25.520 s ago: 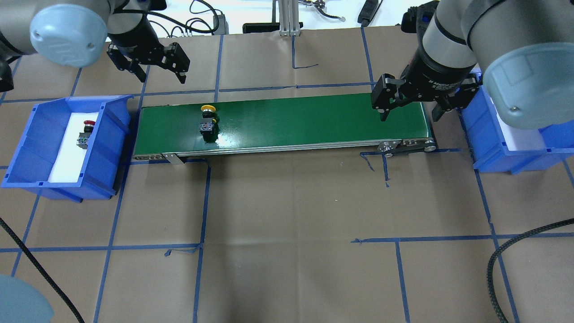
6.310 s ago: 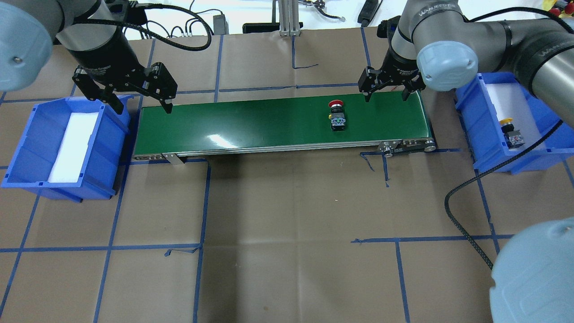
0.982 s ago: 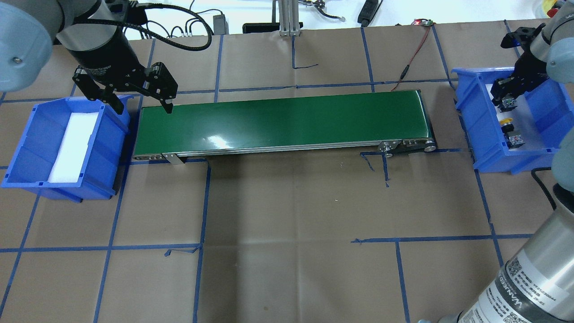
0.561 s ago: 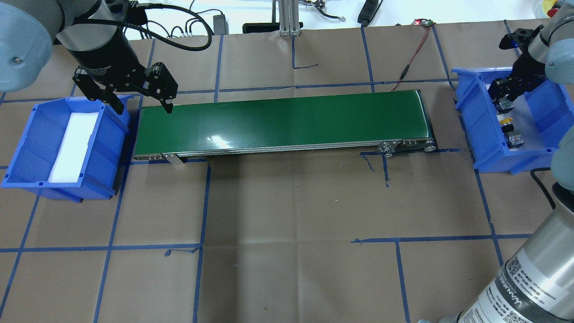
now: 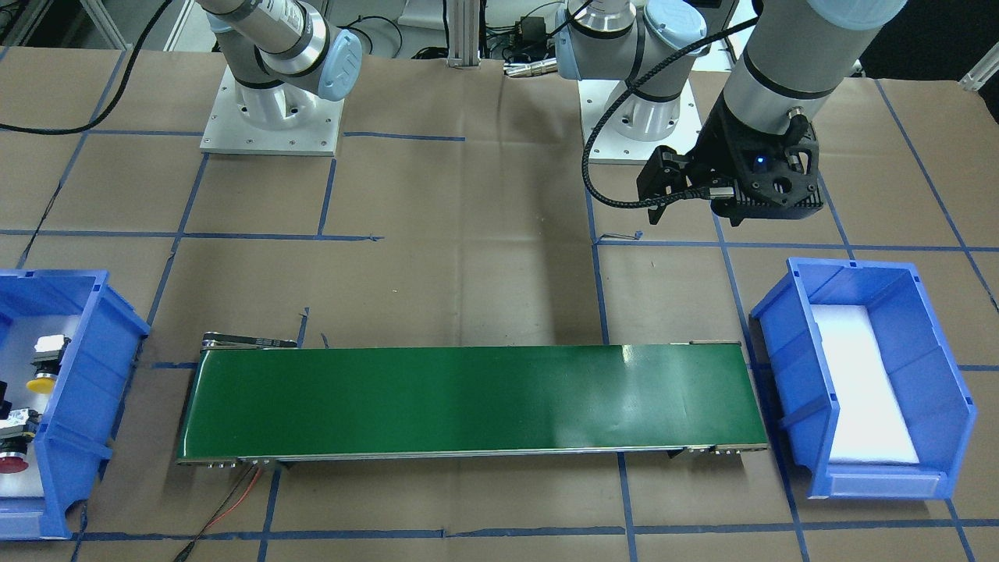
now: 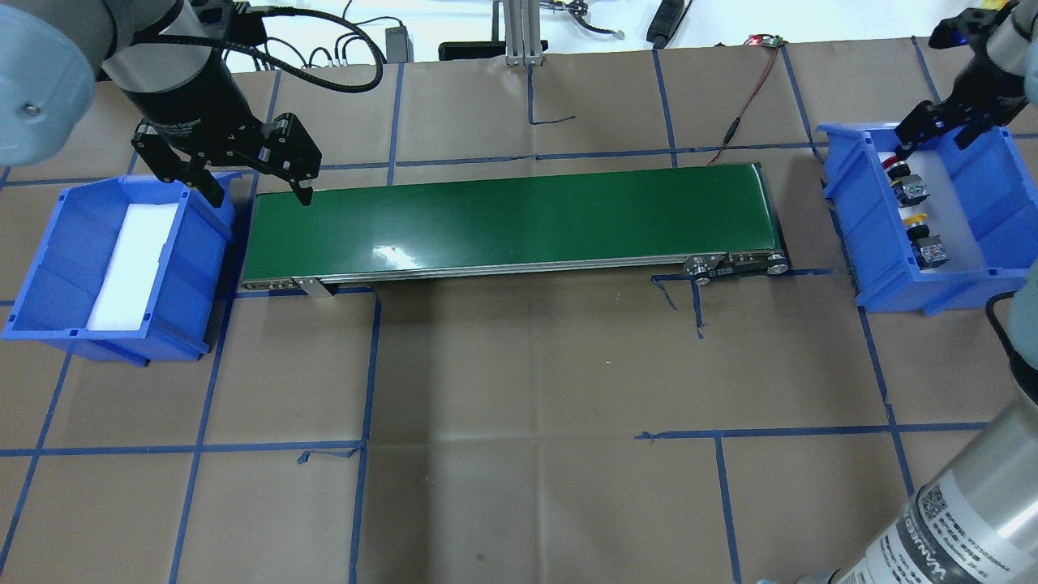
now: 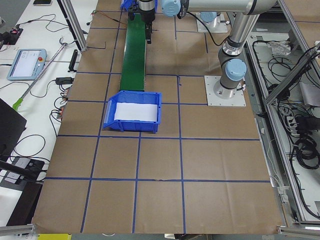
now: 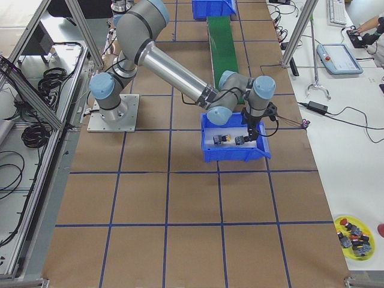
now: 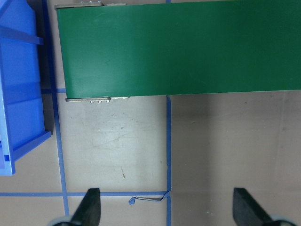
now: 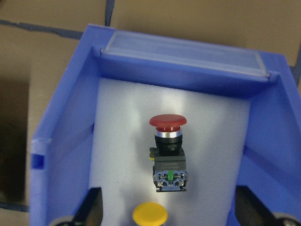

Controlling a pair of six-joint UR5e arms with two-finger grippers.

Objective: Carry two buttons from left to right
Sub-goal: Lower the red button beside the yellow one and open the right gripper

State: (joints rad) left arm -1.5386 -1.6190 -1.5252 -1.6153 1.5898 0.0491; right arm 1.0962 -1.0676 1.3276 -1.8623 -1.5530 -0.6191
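Observation:
Both buttons lie on the white foam inside the right blue bin (image 6: 989,174). The red button (image 6: 902,183) lies toward the bin's far end and the yellow button (image 6: 924,238) nearer the front. My right gripper (image 6: 931,146) hangs open above the red button (image 10: 168,149), its fingers (image 10: 90,207) apart on either side and touching nothing. The yellow button's cap (image 10: 149,214) shows at the lower edge of the right wrist view. My left gripper (image 6: 261,197) is open and empty over the table just in front of the left end of the green conveyor belt (image 6: 511,215).
The left blue bin (image 6: 49,268) holds only white foam. A red cable (image 6: 742,97) runs along the table behind the belt's right end. Blue tape lines cross the brown table cover. Cables and equipment lie along the far edge.
My right gripper has opened, let go of the red button in the right bin and drawn up and away toward the back. The left arm has moved up and sideways.

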